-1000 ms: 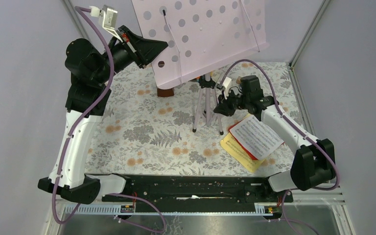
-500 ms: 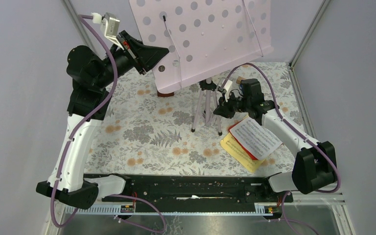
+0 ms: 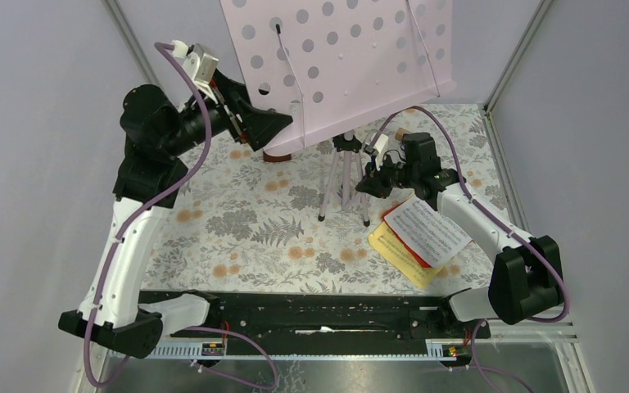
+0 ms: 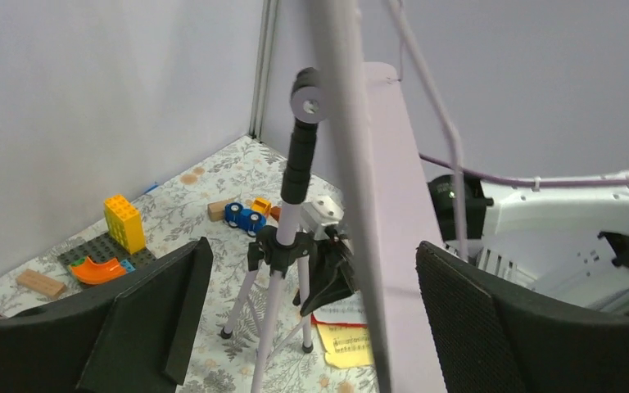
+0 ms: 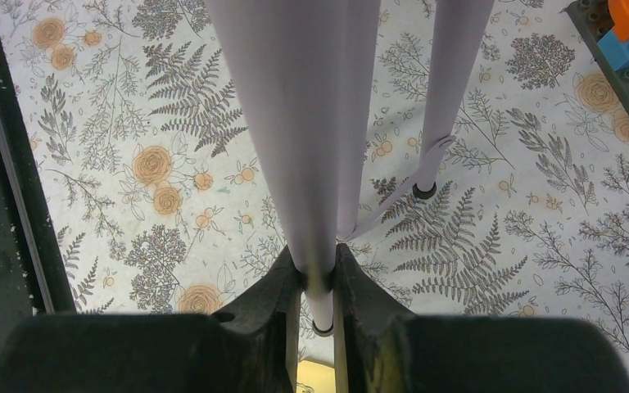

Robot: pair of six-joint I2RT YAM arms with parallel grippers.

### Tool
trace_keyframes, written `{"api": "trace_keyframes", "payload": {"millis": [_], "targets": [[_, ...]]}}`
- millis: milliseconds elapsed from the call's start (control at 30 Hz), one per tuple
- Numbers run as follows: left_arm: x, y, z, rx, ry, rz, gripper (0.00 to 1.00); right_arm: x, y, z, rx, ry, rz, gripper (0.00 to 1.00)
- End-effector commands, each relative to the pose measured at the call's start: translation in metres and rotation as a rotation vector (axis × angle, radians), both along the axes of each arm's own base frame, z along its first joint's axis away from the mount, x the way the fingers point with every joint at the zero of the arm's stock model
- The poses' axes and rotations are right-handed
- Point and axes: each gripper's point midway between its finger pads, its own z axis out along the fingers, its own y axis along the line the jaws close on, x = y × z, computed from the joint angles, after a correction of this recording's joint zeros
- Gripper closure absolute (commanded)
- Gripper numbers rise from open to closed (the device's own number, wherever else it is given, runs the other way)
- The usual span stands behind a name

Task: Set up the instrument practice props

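The pale pink perforated panel (image 3: 352,57) stands tilted on top of the lilac tripod (image 3: 342,176) at the back of the floral mat. My left gripper (image 3: 267,127) is open at the panel's lower left edge. In the left wrist view that edge (image 4: 359,205) runs between the wide-apart fingers (image 4: 156,311) without touching them. My right gripper (image 3: 373,182) is shut on a tripod leg (image 5: 315,123), about midway up. A white sheet-music page (image 3: 427,229) lies on a red and a yellow page (image 3: 393,247) to the right of the tripod.
Orange-yellow toy blocks on a dark base (image 4: 102,250), a blue toy car (image 4: 242,217) and wooden blocks (image 4: 41,282) lie in the back corner behind the tripod. Grey walls enclose the mat on three sides. The black arm rail (image 3: 319,315) runs along the near edge.
My left gripper has opened and let go of the panel's edge, dropping slightly to the right. The panel has tipped up a little. The right gripper keeps its hold on the leg.
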Motion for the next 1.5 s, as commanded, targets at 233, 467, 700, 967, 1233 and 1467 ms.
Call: {"api": "trace_keyframes", "payload": {"millis": [233,467,700,967,1233,1467], "targets": [[-0.078,0.01,-0.032,0.208,-0.177,-0.185,0.01,-0.038,-0.018,-0.058,-0.092,0.329,-0.095,1.0],[-0.072,0.029,-0.074,0.313,-0.219,-0.051,0.01,-0.038,-0.016,-0.052,-0.079,0.322,-0.098,1.0],[-0.051,0.033,-0.158,0.36,-0.152,0.003,0.03,-0.039,-0.016,-0.046,-0.067,0.316,-0.103,1.0],[-0.016,0.011,-0.249,0.321,-0.137,-0.064,0.09,-0.042,-0.014,-0.046,-0.061,0.309,-0.074,1.0],[0.042,-0.035,-0.302,0.335,-0.128,-0.111,0.08,-0.038,-0.01,-0.041,-0.038,0.286,-0.057,1.0],[0.068,-0.086,-0.348,0.367,-0.08,-0.175,0.11,-0.037,-0.009,-0.039,-0.025,0.285,-0.065,1.0]]}}
